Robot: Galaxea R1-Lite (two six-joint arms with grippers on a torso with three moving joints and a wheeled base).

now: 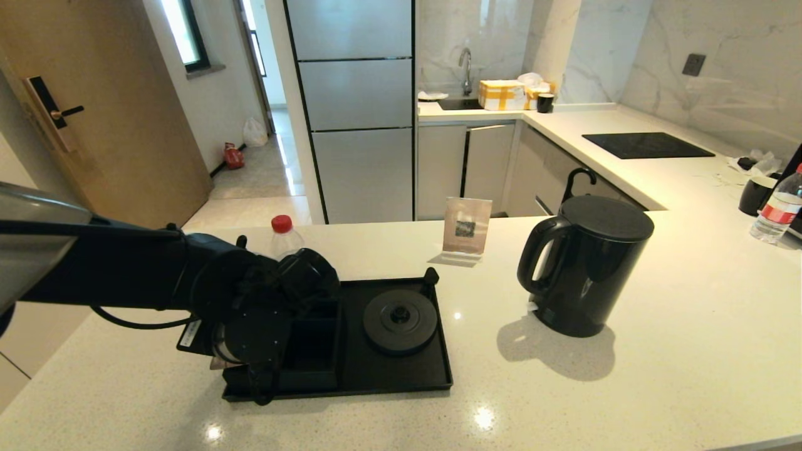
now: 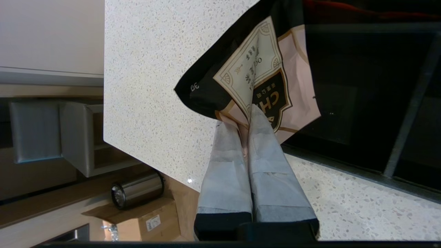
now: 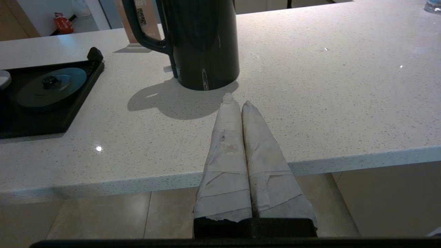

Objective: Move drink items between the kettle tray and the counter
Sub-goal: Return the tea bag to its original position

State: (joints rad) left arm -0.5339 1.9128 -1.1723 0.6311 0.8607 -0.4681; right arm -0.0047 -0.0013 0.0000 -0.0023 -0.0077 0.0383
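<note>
My left gripper [image 2: 245, 115] is shut on the pale-pink tea sachet [image 2: 296, 86], pinching its lower edge under the black "CHALI" badge. The sachet hangs over the border between the white speckled counter [image 2: 144, 69] and the kettle tray [image 2: 361, 103]. In the head view the left arm [image 1: 250, 313] covers the tray's boxy left section and hides the sachet. The round base disc [image 1: 400, 319] on the tray [image 1: 401, 376] is bare. The black kettle [image 1: 586, 266] stands upright on the counter [image 1: 626, 388], right of the tray. My right gripper [image 3: 237, 101] is shut and empty, at the counter's front edge, short of the kettle [image 3: 203, 41].
A red-capped bottle [image 1: 285, 235] stands behind the left arm, and a card stand [image 1: 467, 227] sits behind the tray. At far right are a water bottle [image 1: 777, 210] and a black mug [image 1: 755, 195]. The counter's corner [image 2: 110, 141] lies close to the left gripper.
</note>
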